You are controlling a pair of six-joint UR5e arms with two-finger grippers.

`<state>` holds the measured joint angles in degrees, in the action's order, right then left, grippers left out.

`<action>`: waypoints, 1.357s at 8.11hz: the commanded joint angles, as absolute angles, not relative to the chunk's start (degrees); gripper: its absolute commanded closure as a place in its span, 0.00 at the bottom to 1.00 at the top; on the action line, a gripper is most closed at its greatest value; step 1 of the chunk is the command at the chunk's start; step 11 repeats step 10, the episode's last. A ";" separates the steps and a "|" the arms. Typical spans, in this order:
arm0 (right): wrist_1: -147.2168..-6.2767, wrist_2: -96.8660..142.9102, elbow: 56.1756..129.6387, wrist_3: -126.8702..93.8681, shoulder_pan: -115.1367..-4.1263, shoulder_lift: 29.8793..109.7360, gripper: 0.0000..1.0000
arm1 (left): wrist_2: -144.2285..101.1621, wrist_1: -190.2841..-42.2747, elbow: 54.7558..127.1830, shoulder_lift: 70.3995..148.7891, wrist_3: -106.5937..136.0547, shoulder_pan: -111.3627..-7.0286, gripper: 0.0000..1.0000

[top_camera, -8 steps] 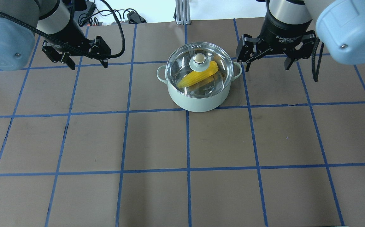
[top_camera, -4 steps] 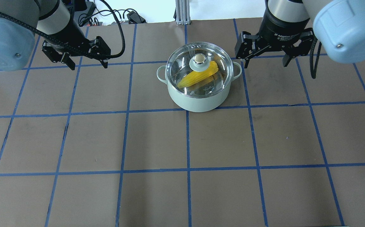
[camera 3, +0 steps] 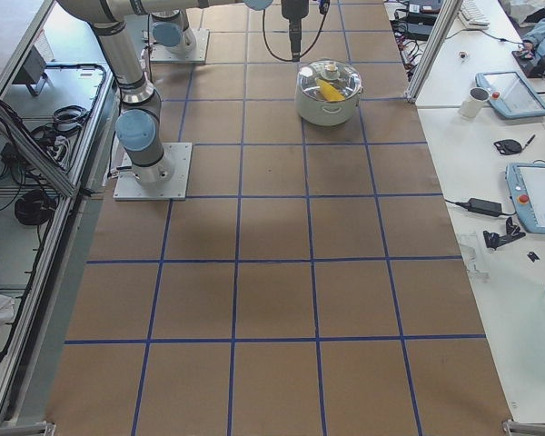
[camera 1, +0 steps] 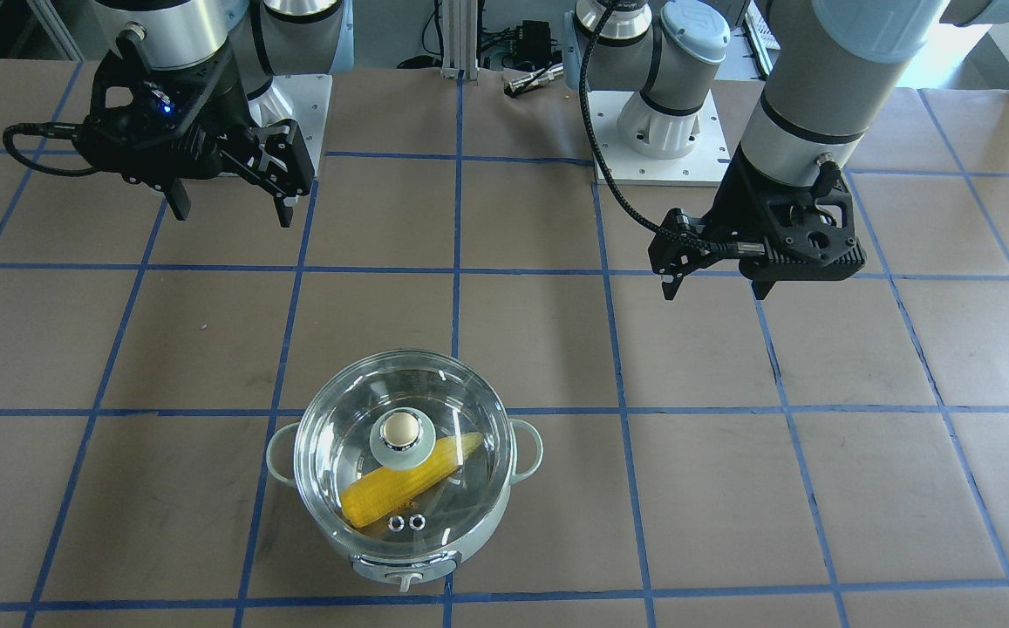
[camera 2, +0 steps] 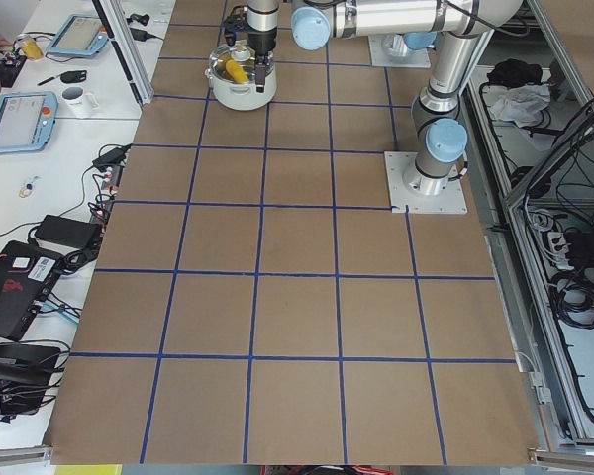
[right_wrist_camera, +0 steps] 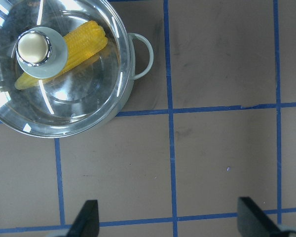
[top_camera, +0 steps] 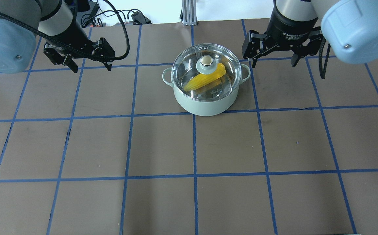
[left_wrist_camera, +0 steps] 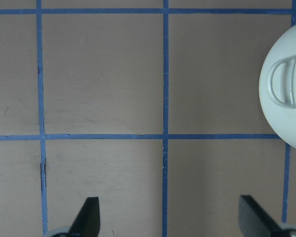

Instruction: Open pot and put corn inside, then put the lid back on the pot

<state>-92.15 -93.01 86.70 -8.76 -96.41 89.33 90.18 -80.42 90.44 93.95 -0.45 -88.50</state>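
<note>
The pale mint-green pot (top_camera: 205, 105) stands at the table's back centre, at the near side, left of centre, in the front-facing view (camera 1: 399, 571). The clear glass lid (top_camera: 182, 70) with its beige knob (top_camera: 205, 60) sits closed on it. The yellow corn (top_camera: 205, 81) lies inside, seen through the glass (camera 1: 399, 488). My left gripper (top_camera: 92, 67) is open and empty, well to the pot's left. My right gripper (top_camera: 274, 65) is open and empty, just right of the pot's side handle. The right wrist view shows the lid (right_wrist_camera: 64, 103) and corn (right_wrist_camera: 84, 42) above its open fingers.
Blue tape lines grid the brown table. Cables and an aluminium post (top_camera: 187, 13) sit at the back edge. The arms' base plates (camera 1: 657, 131) are on the robot's side. A bench with tablets (camera 3: 527, 91) runs along the table's back edge.
My right gripper has drifted a little toward the back of the table, still open. The left gripper, pot, lid and corn have not moved.
</note>
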 commanded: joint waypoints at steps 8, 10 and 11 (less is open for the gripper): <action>-95.80 -92.20 86.75 -7.38 -96.68 88.42 0.00 | 90.18 -80.33 90.44 93.96 -0.53 -88.51 0.00; -95.80 -92.20 86.75 -7.38 -96.68 88.33 0.00 | 90.18 -80.33 90.44 93.96 -0.70 -88.51 0.00; -95.80 -92.20 86.75 -7.38 -96.68 88.33 0.00 | 90.18 -80.33 90.44 93.96 -0.70 -88.51 0.00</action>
